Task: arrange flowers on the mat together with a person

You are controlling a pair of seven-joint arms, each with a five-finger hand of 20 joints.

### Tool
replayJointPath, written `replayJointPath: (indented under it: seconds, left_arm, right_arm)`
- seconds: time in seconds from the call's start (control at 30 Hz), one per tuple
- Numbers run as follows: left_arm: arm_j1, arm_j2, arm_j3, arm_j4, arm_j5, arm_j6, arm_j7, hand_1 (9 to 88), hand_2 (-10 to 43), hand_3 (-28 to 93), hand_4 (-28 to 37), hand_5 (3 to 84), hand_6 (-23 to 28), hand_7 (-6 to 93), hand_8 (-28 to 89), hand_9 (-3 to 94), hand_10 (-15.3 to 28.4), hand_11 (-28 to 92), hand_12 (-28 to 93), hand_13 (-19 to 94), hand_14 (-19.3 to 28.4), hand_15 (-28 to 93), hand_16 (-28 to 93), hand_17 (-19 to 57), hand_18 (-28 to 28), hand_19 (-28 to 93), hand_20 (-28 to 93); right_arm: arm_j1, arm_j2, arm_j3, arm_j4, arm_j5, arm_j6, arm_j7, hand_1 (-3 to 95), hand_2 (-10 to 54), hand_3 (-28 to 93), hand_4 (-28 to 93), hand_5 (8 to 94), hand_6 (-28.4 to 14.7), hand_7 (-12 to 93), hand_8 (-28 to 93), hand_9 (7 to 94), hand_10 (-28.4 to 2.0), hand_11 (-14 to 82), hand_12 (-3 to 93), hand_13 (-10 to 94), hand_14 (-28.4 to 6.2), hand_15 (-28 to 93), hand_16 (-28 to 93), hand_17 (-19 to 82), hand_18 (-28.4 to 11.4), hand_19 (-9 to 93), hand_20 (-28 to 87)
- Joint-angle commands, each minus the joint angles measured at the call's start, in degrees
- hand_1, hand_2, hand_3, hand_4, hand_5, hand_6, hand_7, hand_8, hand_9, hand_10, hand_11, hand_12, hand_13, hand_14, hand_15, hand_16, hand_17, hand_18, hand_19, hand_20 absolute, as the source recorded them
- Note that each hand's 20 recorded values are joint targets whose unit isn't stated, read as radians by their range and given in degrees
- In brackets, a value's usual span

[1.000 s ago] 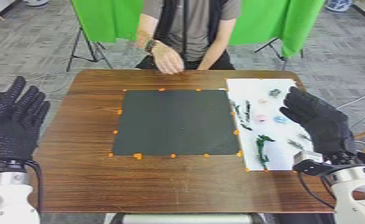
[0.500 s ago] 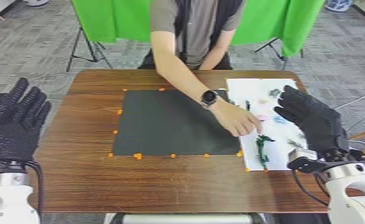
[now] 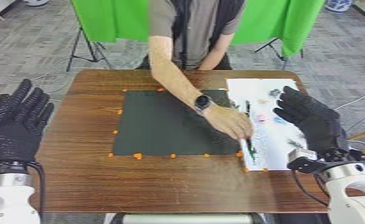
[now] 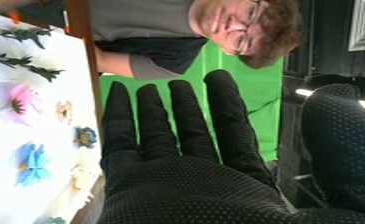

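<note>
In the head view my left hand is at the left side, fingers straight, away from the mat. My right hand hangs over the right part of the white sheet, fingers straight and holding nothing. The right hand in the right wrist view has straight fingers and thumb apart. The person's hand is at the dark mat's right edge, on a green stem. The wrist view shows a pink flower, a blue flower, a small dark blue flower and green sprigs.
Orange markers run around the mat on the brown wooden table. The person's forearm crosses the mat from the far edge. A green cloth hangs behind.
The person's hand has reached across the mat to the green stem and has drawn it slightly toward the mat. My right hand has shifted slightly left; my left hand has barely moved.
</note>
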Motion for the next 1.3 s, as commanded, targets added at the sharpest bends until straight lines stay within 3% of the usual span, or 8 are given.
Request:
replayJointPath:
  seconds: [0.03, 0.27, 0.33, 0.4, 0.47, 1.2, 1.3]
  left_arm:
    - [1.3, -0.52, -0.17, 0.18, -0.9, -1.34, -1.08, 22.5, 17.3, 71, -28.3, 35.4, 5.2, 8.4, -10, 25.2, 11.7, 15, 2, 17, 8.4, 18, -10, -4.1, 9.1, 28, 7]
    - [1.1, -0.54, -0.24, 0.26, -0.8, -1.41, -1.25, 22.5, 17.3, 71, -28.3, 35.4, 5.2, 8.2, -10, 25.1, 11.6, 14, 2, 17, 8.5, 18, -10, -4.1, 9.1, 28, 7]
    - [1.1, -0.63, -0.04, 0.44, -1.39, -1.41, -1.4, 22.2, 17.3, 72, -28.3, 35.4, 5.2, 8.2, -10, 25.1, 11.7, 14, 2, 17, 8.5, 18, -10, -4.0, 9.2, 27, 7]
    - [1.1, -0.55, 0.23, 0.43, -3.25, -1.72, -0.9, 22.5, 17.2, 71, -28.3, 35.4, 5.2, 8.3, -10, 25.1, 11.7, 14, 2, 17, 8.5, 18, -10, -4.0, 9.2, 27, 7]
    - [1.1, -0.73, 0.3, 0.48, -2.49, -1.73, -1.09, 22.6, 17.3, 71, -28.3, 35.4, 5.2, 8.2, -10, 25.1, 11.6, 14, 2, 17, 8.5, 18, -10, -4.1, 9.2, 28, 7]
    - [1.3, -0.85, 0.22, 0.38, -2.95, -1.65, -0.76, 22.6, 17.1, 72, -28.3, 34.9, 5.2, 8.7, -10, 25.3, 11.9, 15, 3, 17, 8.8, 19, -10, -4.2, 9.3, 28, 7]
    - [1.5, -0.89, 0.22, 0.23, -2.9, -1.59, -0.7, 22.5, 17.1, 72, -28.3, 34.9, 5.2, 8.8, -10, 25.3, 11.9, 15, 3, 17, 8.7, 19, -10, -4.3, 9.4, 28, 7]
  right_arm:
    - [-0.3, 0.1, 0.3, -0.1, -0.3, 0.1, 0.4, 11.0, 15.7, 79, -19, 41.2, -3.6, 10, -9, 36.7, -14.1, 3.3, 12.1, 28, -13.2, 7, 15, 10, -15.1, 31, 12]
    - [-0.3, 0.0, 0.1, -0.1, -0.6, 0.0, 0.8, 11.3, 15.8, 79, -19, 41.2, -3.5, 10, -9, 36.7, -14.2, 3.3, 12.2, 28, -13.4, 7, 16, 9, -15.6, 32, 12]
    - [-0.3, 0.0, 0.0, -0.1, -0.3, 0.4, 0.7, 11.3, 15.9, 79, -19, 41.2, -3.5, 10, -9, 36.7, -14.2, 3.3, 12.3, 28, -13.6, 7, 16, 9, -15.8, 32, 12]
    - [-0.5, 0.0, 0.1, -0.1, -0.3, 0.4, 0.6, 11.3, 15.9, 79, -19, 41.2, -3.5, 10, -9, 36.7, -14.2, 3.3, 12.4, 28, -13.7, 7, 16, 9, -15.9, 32, 12]
    - [-0.5, -0.1, 0.2, -0.1, -0.4, 0.3, 0.6, 11.3, 15.9, 79, -19, 41.2, -3.6, 10, -9, 36.6, -14.2, 3.2, 12.4, 28, -13.6, 7, 17, 9, -16.0, 33, 12]
    - [-1.2, 0.1, 2.0, -0.3, -1.5, 0.9, 1.3, 11.5, 15.9, 79, -19, 41.3, -3.6, 10, -9, 36.6, -14.3, 3.2, 12.5, 29, -13.7, 7, 18, 9, -16.2, 33, 12]
    - [-2.0, 1.8, 3.6, -1.3, -12.4, 7.6, 5.2, 13.0, 15.3, 78, -19, 41.3, -3.7, 10, -9, 36.4, -14.4, 3.2, 12.5, 28, -12.7, 7, 18, 9, -16.4, 34, 12]
